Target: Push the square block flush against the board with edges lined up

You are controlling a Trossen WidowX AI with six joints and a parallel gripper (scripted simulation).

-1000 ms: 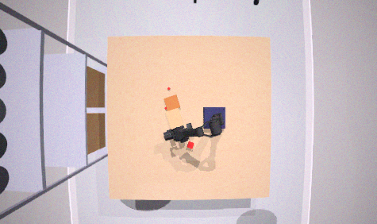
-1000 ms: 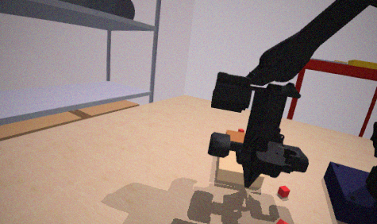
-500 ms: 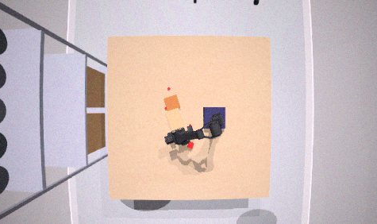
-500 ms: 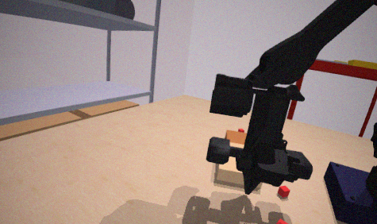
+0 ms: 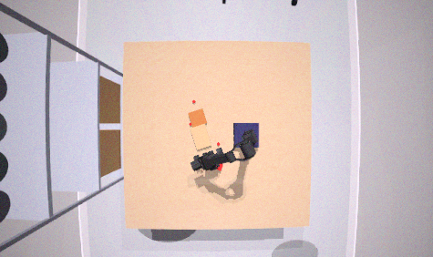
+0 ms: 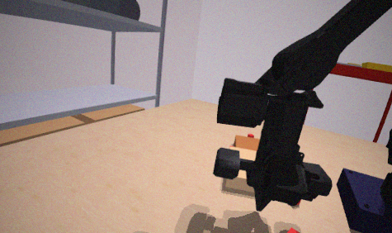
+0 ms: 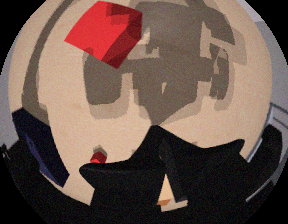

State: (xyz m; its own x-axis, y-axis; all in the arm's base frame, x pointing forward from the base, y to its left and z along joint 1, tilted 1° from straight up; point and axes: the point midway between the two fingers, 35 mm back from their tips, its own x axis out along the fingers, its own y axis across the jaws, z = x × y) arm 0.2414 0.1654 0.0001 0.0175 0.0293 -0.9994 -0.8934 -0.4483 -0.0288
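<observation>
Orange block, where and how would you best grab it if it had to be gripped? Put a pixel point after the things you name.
Probably by its two side faces, coming straight down from above. In the top view the orange block (image 5: pixel 197 118) (image 6: pixel 247 143) butts end to end against the pale board (image 5: pixel 201 138) (image 6: pixel 238 184), so that face looks blocked.
</observation>
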